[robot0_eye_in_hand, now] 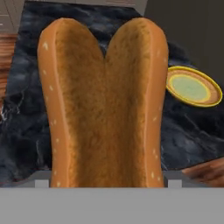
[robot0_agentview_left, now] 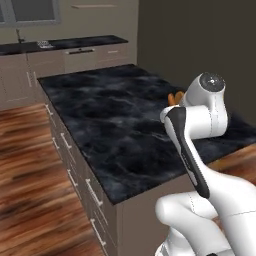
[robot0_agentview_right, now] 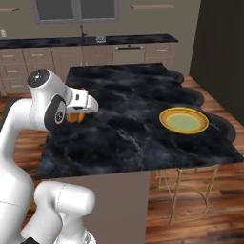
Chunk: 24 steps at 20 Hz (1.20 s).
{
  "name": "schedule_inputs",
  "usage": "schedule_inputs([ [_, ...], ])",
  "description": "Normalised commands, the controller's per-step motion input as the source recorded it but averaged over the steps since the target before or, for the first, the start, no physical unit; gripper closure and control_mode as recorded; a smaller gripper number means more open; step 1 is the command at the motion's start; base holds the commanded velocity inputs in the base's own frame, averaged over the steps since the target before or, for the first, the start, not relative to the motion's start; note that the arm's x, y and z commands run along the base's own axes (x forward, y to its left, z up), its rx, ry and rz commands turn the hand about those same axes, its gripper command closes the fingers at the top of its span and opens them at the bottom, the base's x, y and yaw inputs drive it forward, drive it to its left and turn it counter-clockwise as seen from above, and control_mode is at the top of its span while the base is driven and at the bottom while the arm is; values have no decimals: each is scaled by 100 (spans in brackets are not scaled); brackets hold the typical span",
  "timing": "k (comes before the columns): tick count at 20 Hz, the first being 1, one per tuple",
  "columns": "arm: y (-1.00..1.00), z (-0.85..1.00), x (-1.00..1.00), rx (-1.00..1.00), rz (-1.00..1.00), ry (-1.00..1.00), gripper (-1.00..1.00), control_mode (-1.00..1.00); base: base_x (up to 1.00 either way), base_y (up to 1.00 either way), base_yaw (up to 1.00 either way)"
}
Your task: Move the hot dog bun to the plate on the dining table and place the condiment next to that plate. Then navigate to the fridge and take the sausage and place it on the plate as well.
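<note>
Over the left side of the black marbled desk [robot0_agentview_right: 128,119], the white arm's hand [robot0_agentview_right: 76,114] carries the hot dog bun [robot0_eye_in_hand: 103,105], clenched around it at its lower end (the fingertips show on either side of the bread at the bottom of the hand view). The bun fills the hand view as a long, split roll: two rounded lobes meeting in a V-shaped notch at the top, smooth orange-brown crust along both outer edges dotted with pale seeds, and a rough, toasted-brown inner face. In the right base view it shows as an orange patch under the white wrist, above the desk's glossy, veined stone top. Farther right, well apart from the bun, the plate [robot0_agentview_right: 184,120] lies flat on the desk near its rounded right edge, a round dish with a yellow rim and a pale green centre.
</note>
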Motion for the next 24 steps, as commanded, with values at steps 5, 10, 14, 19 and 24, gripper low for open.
schedule_inputs([
  [5, 0, 0, 0, 0, 0, 0, 100, 100, 12, -100, 11],
  [10, 0, 0, 0, 0, 0, 0, 100, 100, 6, -100, 15],
  [14, 0, 0, 0, 0, 0, 0, 100, 100, 18, -100, 17],
  [19, 0, 0, 0, 0, 0, 0, 100, 100, 71, -70, 27],
  [24, 0, 0, 0, 0, 0, 0, 100, 100, 98, -6, 41],
])
